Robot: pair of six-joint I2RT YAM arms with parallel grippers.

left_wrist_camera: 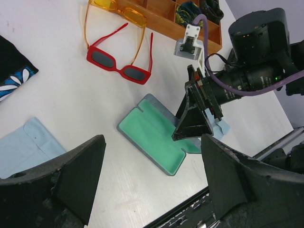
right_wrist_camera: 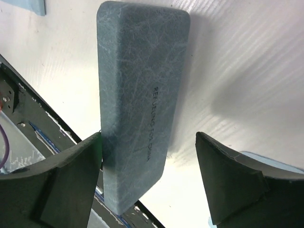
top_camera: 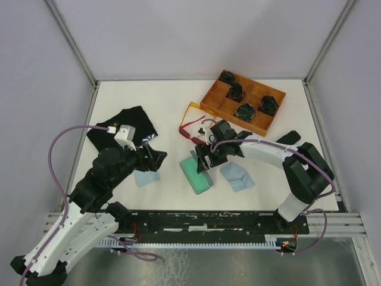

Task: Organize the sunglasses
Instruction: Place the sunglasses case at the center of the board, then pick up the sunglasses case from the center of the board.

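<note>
The red sunglasses (left_wrist_camera: 118, 64) lie open on the white table, half hidden behind the right wrist in the top view (top_camera: 189, 132). The translucent orange sunglasses (left_wrist_camera: 116, 10) lie just beyond them against the tray (top_camera: 191, 111). A grey-blue case (top_camera: 196, 173) lies open with its green lining (left_wrist_camera: 149, 133) facing up. My right gripper (top_camera: 205, 156) is open astride the case's far edge; its grey-blue outer face (right_wrist_camera: 137, 95) stands between the fingers, close against the left finger (right_wrist_camera: 71, 175). My left gripper (left_wrist_camera: 151, 161) hangs open over bare table just short of the case, holding nothing.
An orange wooden tray (top_camera: 219, 104) with several dark coiled items stands at the back right. Light blue cloths lie left (top_camera: 146, 177) and right (top_camera: 238, 176) of the case. A black fabric piece (top_camera: 122, 124) lies at the back left. The black front rail (top_camera: 202, 219) runs close in front of the case.
</note>
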